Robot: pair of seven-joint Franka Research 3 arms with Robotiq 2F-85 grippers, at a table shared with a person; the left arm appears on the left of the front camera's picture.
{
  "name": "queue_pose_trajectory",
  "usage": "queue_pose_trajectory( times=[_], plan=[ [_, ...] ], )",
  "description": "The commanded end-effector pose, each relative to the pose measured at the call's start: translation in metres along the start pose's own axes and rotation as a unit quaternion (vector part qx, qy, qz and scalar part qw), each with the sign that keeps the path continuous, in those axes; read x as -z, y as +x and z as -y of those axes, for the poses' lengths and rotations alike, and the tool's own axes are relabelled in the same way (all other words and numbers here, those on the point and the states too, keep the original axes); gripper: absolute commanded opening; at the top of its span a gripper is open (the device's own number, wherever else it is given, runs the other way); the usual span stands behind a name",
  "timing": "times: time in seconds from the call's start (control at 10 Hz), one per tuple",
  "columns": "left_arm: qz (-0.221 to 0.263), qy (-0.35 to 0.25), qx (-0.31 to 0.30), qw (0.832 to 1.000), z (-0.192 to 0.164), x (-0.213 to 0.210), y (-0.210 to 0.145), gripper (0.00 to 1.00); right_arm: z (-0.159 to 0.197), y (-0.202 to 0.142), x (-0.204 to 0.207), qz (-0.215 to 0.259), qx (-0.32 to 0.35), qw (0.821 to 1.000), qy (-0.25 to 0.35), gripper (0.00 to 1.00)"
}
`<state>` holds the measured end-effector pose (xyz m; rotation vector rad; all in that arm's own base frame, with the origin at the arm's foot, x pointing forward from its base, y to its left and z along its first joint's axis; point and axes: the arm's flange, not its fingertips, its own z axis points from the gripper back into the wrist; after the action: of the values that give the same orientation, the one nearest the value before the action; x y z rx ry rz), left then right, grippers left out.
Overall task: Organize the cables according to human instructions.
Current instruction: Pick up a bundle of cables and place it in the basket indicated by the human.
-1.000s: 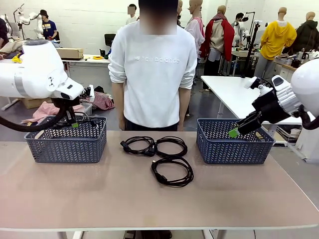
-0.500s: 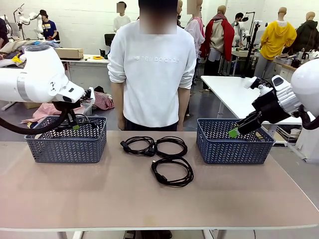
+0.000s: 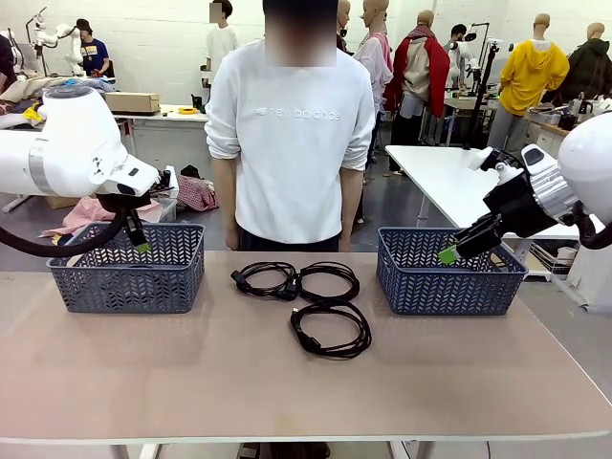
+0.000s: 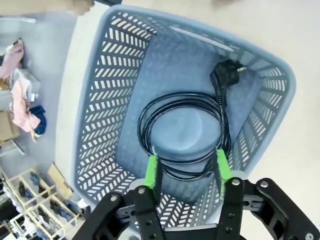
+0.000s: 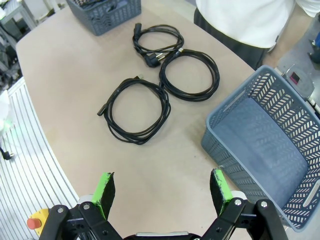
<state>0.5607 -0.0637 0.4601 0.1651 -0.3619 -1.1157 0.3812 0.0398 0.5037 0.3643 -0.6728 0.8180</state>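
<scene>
The left hand [image 4: 186, 168] hung above the left basket [image 4: 110, 100], fingers pointing down into it. Its two green-padded fingers [image 4: 152, 172] stood apart with nothing between them. Directly beneath them, on the basket floor, lay one coiled cable [image 4: 144, 127]. The near arc of the coil passed just under the fingertips, apart from them. The coil's plug [image 4: 223, 77] lay farther out from the hand, near the basket's far wall. From the front, that hand [image 3: 139, 239] sat just over the basket's rim [image 3: 124, 229].

The right hand [image 5: 162, 186] was held spread wide and empty, its pads [image 5: 106, 187] far apart. In the front view it [image 3: 448, 254] hovered at the top edge of the right basket [image 3: 449, 287], angled downward. In its own wrist view, that basket [image 5: 235, 107] lay close by, off to one side of the fingers, its blue floor bare.

Three more coils lay on the table [image 3: 191, 373], out ahead of the right hand and well apart from it. The closest coil [image 5: 114, 116] touched one of the others. Beyond it, two coils [image 5: 190, 95] [image 5: 157, 49] sat touching each other, farther from the hand and nearer the person [image 3: 292, 143] standing at the far edge. In the front view all three [image 3: 335, 352] [image 3: 330, 267] [image 3: 239, 279] lay between the two hands, closer to neither basket than the middle of the table.
</scene>
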Motion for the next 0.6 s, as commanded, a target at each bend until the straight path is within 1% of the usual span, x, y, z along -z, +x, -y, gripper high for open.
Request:
queue_pose_trajectory(
  times=[0.0, 0.1, 0.2, 0.3, 0.4, 0.5],
  plan=[
    [-0.012, -0.001, -0.008, 1.0, 0.001, -0.0066, 0.0011, 0.68, 0.0025, -0.0013, 0.0016, 0.011, -0.01, 1.0, 0.007, 1.0],
    [-0.012, -0.007, -0.009, 1.0, 0.0011, -0.0088, 0.002, 0.93, 0.0025, -0.0013, 0.0016, 0.011, -0.01, 1.0, 0.007, 1.0],
    [-0.014, -0.01, -0.01, 1.0, 0.0007, -0.0096, 0.0027, 0.76, 0.0025, -0.0013, 0.0016, 0.011, -0.01, 1.0, 0.007, 1.0],
    [-0.015, -0.012, -0.012, 1.0, 0.0004, -0.0101, 0.0029, 1.0, 0.0025, -0.0013, 0.0016, 0.011, -0.01, 1.0, 0.007, 1.0],
    [-0.017, -0.014, -0.013, 1.0, -0.0004, -0.0107, 0.003, 0.96, 0.0025, -0.0013, 0.0016, 0.011, -0.01, 1.0, 0.007, 1.0],
    [-0.019, -0.017, -0.015, 1.0, -0.0013, -0.0111, 0.0031, 1.0, 0.0025, -0.0013, 0.0016, 0.011, -0.01, 1.0, 0.007, 1.0]
  ],
)
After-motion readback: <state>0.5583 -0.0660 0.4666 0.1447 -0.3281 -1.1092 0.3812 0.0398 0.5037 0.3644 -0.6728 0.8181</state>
